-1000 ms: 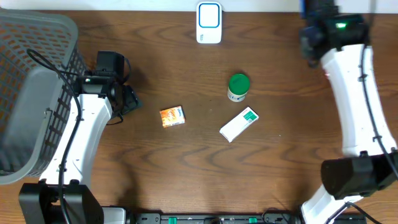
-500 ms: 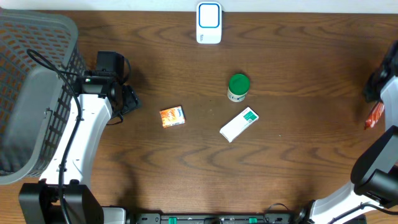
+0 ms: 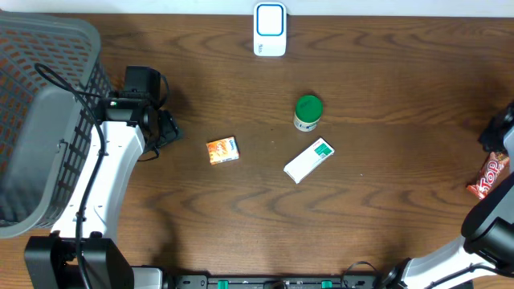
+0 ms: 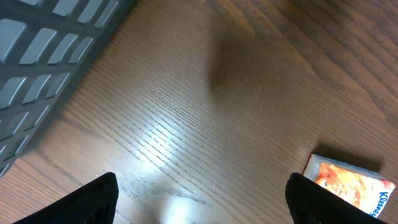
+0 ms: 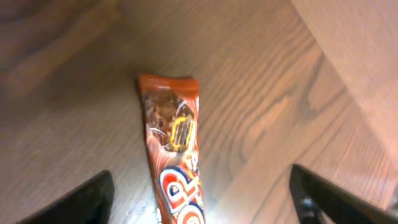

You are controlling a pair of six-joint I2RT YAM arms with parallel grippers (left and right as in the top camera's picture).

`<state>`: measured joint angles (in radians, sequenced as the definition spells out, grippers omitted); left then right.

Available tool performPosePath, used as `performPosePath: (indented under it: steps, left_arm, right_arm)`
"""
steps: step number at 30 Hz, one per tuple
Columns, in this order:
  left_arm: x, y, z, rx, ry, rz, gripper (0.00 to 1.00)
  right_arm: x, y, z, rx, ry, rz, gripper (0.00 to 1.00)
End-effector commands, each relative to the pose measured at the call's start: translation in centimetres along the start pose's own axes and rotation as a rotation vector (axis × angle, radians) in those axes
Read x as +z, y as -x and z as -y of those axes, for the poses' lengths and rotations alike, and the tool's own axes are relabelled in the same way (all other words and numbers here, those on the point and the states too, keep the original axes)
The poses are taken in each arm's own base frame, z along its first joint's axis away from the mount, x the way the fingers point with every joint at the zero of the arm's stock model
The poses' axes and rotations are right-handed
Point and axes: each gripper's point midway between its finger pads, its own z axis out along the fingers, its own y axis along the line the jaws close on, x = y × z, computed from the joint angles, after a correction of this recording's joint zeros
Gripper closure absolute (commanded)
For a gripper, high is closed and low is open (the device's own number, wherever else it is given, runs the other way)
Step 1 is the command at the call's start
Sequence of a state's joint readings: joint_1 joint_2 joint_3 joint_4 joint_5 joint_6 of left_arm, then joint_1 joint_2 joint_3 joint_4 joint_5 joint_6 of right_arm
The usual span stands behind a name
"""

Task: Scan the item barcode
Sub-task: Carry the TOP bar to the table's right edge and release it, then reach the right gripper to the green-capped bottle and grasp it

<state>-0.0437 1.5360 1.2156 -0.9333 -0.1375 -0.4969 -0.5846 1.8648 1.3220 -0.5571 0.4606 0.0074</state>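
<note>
1. Overhead view: a scanner (image 3: 269,29) is shown at the far edge of the desk (image 3: 385,233). A green-lidded jar (image 3: 307,111), a white-and-green box (image 3: 308,160) and an orange packet (image 3: 222,150) lie near the middle. A grey basket (image 3: 32,120) stands at the left, and a red snack bar (image 3: 488,177) is at the right edge, well apart from the scanner.
2. Right wrist view: the bar, just let go, is dropping from between the right jaws, which are spread wide and grip nothing.
3. Left wrist view: the left jaws are likewise held open and empty over bare wood, with the orange packet near one tip (no barcode can be made out).
4. Progress: nothing is held or presented to the scanner. Grasping, carrying and turning an item's barcode toward it are judged to remain; whether any item has been scanned cannot be told.
</note>
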Motion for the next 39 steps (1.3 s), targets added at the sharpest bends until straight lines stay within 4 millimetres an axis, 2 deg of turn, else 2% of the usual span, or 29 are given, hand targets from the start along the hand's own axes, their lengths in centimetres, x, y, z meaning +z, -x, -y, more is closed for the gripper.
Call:
performPosePath:
  steps: [1,3,6,9,11,12,13,15,18,22,23,24,27,33,36,39]
  left_arm:
    - [0.2,-0.1,-0.4,0.002,0.017,-0.001,0.14]
    - [0.2,-0.1,-0.4,0.002,0.017,-0.001,0.14]
    - [0.2,-0.1,-0.4,0.002,0.016,-0.001,0.14]
    - [0.2,-0.1,-0.4,0.002,0.017,-0.001,0.14]
    - [0.2,-0.1,-0.4,0.002,0.016,-0.001,0.14]
    - [0.2,-0.1,-0.4,0.001,0.016,0.0,0.14]
    - [0.2,-0.1,-0.4,0.002,0.017,-0.001,0.14]
    - [0.2,-0.1,-0.4,0.002,0.017,-0.001,0.14]
    - [0.2,-0.1,-0.4,0.002,0.017,-0.001,0.14]
    - [0.2,-0.1,-0.4,0.002,0.017,-0.001,0.14]
    - [0.2,-0.1,-0.4,0.002,0.017,-0.001,0.14]
    - [0.2,-0.1,-0.4,0.002,0.017,-0.001,0.14]
    - [0.2,-0.1,-0.4,0.002,0.017,-0.001,0.14]
    - [0.2,-0.1,-0.4,0.002,0.017,-0.001,0.14]
    - [0.2,-0.1,-0.4,0.002,0.017,-0.001,0.14]
    - [0.2,-0.1,-0.4,0.002,0.017,-0.001,0.14]
  right_arm:
    - [-7.1,6.1,-0.8,0.04,0.083,0.191,0.01]
    - [-11.7,7.8,-3.4,0.029,0.244,0.264,0.01]
    - [-19.3,8.0,-8.7,-0.054,0.548,0.342,0.01]
    - [-25.7,6.3,-13.1,-0.096,0.796,0.367,0.01]
    - [-28.9,4.2,-16.2,-0.092,0.966,0.297,0.01]
    - [-29.9,3.0,-17.4,-0.099,1.017,0.254,0.01]
    - [-30.3,1.6,-18.3,-0.083,1.029,0.191,0.01]
    - [-29.8,-2.1,-19.4,0.031,0.951,-0.012,0.01]
    - [-31.7,-6.5,-21.8,-0.089,0.952,-0.093,0.01]
    - [-34.1,-8.6,-24.2,-0.179,0.986,-0.064,0.01]
    - [-34.6,-9.0,-24.9,-0.182,0.999,-0.067,0.01]
    - [-35.0,-9.9,-25.6,-0.112,0.987,-0.12,0.01]
    - [-34.1,-11.4,-26.3,0.024,0.883,-0.201,0.03]
    - [-32.4,-14.5,-30.3,0.127,0.769,-0.308,0.05]
    - [-31.4,-15.0,-31.9,0.117,0.721,-0.33,0.03]
    - [-30.7,-14.6,-33.2,0.105,0.662,-0.342,0.01]
